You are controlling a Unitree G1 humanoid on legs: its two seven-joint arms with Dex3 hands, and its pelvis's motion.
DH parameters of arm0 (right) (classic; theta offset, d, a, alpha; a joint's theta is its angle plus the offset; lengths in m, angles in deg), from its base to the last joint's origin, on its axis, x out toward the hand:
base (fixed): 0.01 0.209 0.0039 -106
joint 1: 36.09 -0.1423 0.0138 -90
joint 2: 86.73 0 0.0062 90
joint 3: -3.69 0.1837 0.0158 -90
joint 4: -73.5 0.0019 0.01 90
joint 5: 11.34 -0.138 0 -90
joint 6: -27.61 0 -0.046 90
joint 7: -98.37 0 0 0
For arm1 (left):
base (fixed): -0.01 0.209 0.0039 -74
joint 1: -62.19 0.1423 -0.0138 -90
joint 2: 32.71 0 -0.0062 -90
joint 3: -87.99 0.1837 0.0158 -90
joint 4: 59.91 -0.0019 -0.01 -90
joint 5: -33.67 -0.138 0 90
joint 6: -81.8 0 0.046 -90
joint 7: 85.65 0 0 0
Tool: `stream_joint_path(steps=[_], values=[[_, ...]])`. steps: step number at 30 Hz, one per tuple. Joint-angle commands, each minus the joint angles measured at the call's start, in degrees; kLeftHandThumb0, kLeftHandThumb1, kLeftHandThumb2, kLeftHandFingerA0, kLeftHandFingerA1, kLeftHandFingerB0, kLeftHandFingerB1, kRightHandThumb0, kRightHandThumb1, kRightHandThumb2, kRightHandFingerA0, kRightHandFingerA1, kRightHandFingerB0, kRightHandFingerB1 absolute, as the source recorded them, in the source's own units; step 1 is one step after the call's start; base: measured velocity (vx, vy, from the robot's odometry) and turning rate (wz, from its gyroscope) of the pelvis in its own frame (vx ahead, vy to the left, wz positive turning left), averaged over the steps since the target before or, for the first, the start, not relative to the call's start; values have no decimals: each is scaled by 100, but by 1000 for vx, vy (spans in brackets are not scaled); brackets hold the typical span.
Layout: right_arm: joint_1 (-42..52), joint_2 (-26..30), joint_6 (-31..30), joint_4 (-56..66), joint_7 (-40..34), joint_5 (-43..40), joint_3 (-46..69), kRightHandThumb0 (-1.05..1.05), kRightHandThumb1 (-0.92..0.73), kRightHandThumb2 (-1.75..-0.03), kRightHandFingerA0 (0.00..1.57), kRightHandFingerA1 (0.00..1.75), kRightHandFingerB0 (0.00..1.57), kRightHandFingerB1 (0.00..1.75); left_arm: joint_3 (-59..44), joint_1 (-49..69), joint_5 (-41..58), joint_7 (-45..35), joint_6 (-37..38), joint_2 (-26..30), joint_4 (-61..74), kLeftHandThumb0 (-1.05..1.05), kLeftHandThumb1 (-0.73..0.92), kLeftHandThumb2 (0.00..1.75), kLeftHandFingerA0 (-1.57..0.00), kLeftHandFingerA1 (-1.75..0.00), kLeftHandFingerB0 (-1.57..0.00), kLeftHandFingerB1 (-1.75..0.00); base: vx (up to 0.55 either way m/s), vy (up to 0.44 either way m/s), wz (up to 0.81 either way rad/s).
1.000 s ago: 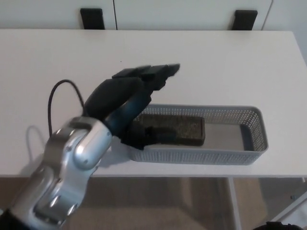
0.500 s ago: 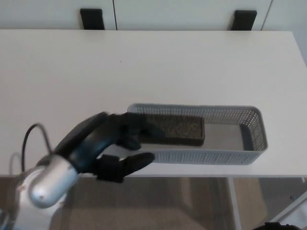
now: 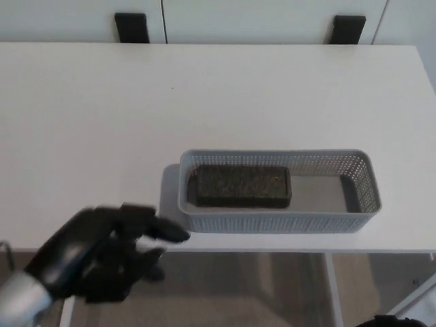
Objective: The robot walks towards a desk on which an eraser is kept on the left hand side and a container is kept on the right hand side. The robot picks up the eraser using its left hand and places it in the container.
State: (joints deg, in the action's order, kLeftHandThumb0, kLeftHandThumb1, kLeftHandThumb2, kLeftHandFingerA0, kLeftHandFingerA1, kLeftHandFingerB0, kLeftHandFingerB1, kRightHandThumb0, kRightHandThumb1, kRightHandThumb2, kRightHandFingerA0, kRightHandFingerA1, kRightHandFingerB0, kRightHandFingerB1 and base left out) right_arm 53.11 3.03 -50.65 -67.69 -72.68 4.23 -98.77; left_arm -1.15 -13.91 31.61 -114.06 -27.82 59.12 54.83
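We're looking down at the white desk (image 3: 218,102) from the head view. The eraser (image 3: 238,187) is lying flat inside the container (image 3: 364,187), in its left half, long side running along the container's length; its left end is sitting near the container's left wall and the right half of the container floor is showing bare. The container is a grey perforated tray sitting near the front edge of the desk, right of centre. Our left hand (image 3: 95,255) is showing at the lower left, at the desk's front edge, partly over the floor (image 3: 272,293) below it. It's holding nothing: the fingers (image 3: 163,230) are spread, pointing right toward the container but not touching it, clear of its left end. The image of the hand is blurry, so we're not calling finer finger detail. A bit of silver wrist (image 3: 17,306) is showing at the bottom-left corner. A bit of our right hand is appearing at the bottom right of the picture. Two black brackets (image 3: 131,26) are sitting at the far edge of the desk against the white wall panels (image 3: 245,17).
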Motion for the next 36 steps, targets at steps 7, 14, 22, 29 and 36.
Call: stream_joint_path(steps=[7,14,22,29,36], values=[[5,92,-30,-277,-73,14,39,-38,-51,-54,53,48,49,44,-3413,2012,6469,-6168,-925,397,-821,-84,83,66,-108,-56,-86,-47,0,0,0],[98,88,57,-297,-108,-17,65,-38,-51,-54,52,49,49,45,-2088,2013,2949,-4932,1343,1359,-1418,-81,86,67,-87,-47,-69,-42,0,0,0],[276,14,150,-284,-204,-38,73,-40,-51,-54,51,49,47,45,841,360,-1692,52,2179,1573,-4414,-81,85,66,-25,-38,-24,-30,0,0,0],[169,31,159,-302,-293,-173,255,-42,-52,-55,48,47,42,43,915,-553,-1737,2332,1742,1151,-7106,-82,69,104,-1,-26,-11,-30,0,0,0],[116,64,109,-288,-290,-176,282,-50,-54,-56,45,47,37,42,-129,-729,-400,1638,1941,1186,-7947,-81,66,99,-9,-44,-4,-37,0,0,0]])
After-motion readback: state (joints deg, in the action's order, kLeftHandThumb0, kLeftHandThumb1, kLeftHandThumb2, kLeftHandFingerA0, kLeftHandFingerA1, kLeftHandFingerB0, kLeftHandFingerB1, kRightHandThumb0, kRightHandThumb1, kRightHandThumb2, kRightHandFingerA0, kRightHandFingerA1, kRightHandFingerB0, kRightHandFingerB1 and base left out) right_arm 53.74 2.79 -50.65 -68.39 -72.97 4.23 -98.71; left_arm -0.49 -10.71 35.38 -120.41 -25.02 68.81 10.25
